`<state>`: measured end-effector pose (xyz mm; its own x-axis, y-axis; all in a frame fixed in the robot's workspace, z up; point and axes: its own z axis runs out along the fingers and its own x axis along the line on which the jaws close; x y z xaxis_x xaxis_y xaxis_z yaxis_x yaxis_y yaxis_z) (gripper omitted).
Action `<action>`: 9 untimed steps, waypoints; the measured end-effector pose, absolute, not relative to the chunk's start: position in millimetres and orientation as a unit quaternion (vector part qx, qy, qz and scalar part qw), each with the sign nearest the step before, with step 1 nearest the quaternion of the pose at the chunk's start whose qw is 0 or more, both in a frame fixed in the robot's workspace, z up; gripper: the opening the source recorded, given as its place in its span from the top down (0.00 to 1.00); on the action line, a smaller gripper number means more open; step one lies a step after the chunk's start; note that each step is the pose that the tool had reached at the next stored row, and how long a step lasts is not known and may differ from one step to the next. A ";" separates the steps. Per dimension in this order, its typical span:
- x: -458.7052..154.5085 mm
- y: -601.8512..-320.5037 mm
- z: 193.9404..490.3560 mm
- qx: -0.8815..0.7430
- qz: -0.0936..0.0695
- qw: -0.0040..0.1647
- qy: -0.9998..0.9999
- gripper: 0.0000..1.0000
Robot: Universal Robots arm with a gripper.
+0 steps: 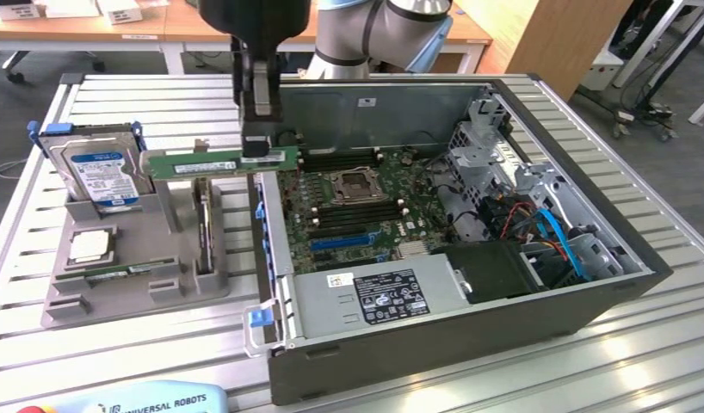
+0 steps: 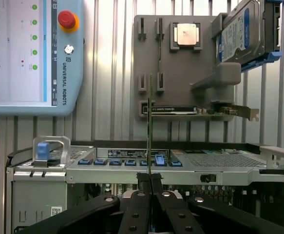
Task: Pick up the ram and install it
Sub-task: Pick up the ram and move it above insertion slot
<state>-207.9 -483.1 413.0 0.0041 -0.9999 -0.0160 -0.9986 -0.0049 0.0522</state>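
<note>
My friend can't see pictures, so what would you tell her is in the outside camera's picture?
The robot's gripper is shut on the ram, a green stick held level above the edge of an open computer case. On the exterior view's left, a grey holder carries a blue-labelled hard drive and a square silver processor chip.

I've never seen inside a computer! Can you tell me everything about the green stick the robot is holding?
The ram is a long, thin green circuit board with a white label on its face. The gripper is shut on its top edge, nearer the end by the open computer case. It hangs in the air, level and standing on edge, partly over the grey holder tray and partly over the case's side wall. Only the gripper seems to touch it.
</note>
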 end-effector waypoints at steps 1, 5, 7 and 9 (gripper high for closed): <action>-205.8 -483.1 413.0 0.708 -0.024 0.013 -0.705 0.89; -197.5 -483.1 412.9 0.708 -0.024 0.013 -0.705 0.89; -192.9 -483.1 412.9 0.708 -0.024 0.013 -0.705 0.89; -188.2 -483.1 412.8 0.708 -0.024 0.013 -0.705 0.89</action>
